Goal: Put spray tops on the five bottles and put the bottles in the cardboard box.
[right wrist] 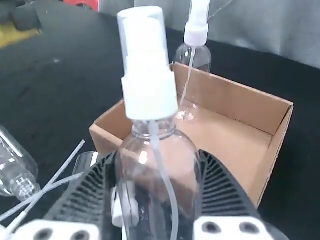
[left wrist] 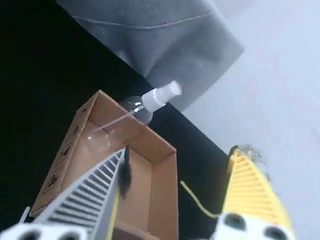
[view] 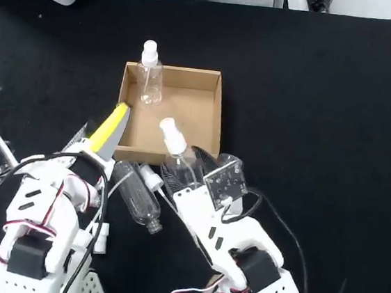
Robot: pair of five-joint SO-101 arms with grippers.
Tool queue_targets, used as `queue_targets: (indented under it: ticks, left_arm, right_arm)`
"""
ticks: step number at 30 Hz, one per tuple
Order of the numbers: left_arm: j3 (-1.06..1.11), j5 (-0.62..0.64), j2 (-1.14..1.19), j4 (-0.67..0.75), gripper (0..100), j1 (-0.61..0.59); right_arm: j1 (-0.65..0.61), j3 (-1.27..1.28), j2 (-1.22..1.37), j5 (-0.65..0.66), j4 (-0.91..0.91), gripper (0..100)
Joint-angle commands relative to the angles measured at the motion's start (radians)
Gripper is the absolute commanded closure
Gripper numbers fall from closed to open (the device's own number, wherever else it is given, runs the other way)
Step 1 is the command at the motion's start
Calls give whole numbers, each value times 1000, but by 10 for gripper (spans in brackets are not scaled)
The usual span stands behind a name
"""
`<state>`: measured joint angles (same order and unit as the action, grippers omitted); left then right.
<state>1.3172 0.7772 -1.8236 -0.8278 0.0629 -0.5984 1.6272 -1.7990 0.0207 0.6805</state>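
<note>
The right gripper (right wrist: 157, 167) is clamped on a clear bottle (right wrist: 155, 160), one dark finger pressed to each side of the body just below the shoulder. The bottle's white spray top (right wrist: 146, 70) is on, with its thin tube running down inside. From above, this bottle (view: 178, 162) is held at the near wall of the cardboard box (view: 220, 114), toward the right, and its top shows over the box's near part.

The left gripper (view: 103, 126) hangs at the near left corner of the box. Its own camera shows the fingers spread wide with nothing between them, and the box (left wrist: 162, 190) lies beyond them.

A second bottle (view: 150, 79), also capped, stands upright in the far left corner of the box. A third bottle (view: 137, 198) lies on the black table (view: 323, 132) between the two arms, near the box, its neck bare. A loose spray top (view: 151, 178) lies just beside it.

The overhead camera shows both arms and the lying bottle together. The right wrist camera shows the grip on the bottle up close. The left wrist camera adds the grey cloth (left wrist: 150, 30) beyond the table's far edge.
</note>
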Motion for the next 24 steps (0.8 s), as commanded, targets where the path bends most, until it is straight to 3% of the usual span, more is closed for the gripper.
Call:
queue_targets:
  ticks: [1, 11, 17, 24]
  left_arm:
    - [8, -12, -3, 23, 700, -13]
    - [140, -117, -3, 121, 700, -2]
    - [170, -117, -3, 169, 701, -1]
    - [170, -117, -3, 167, 701, 41]
  right_arm:
    - [23, -12, -139, -2, -35, 899]
    - [9, -5, -140, 41, -28, 900]
    - [-83, -5, -140, 77, 8, 950]
    - [-87, -4, -140, 77, 9, 949]
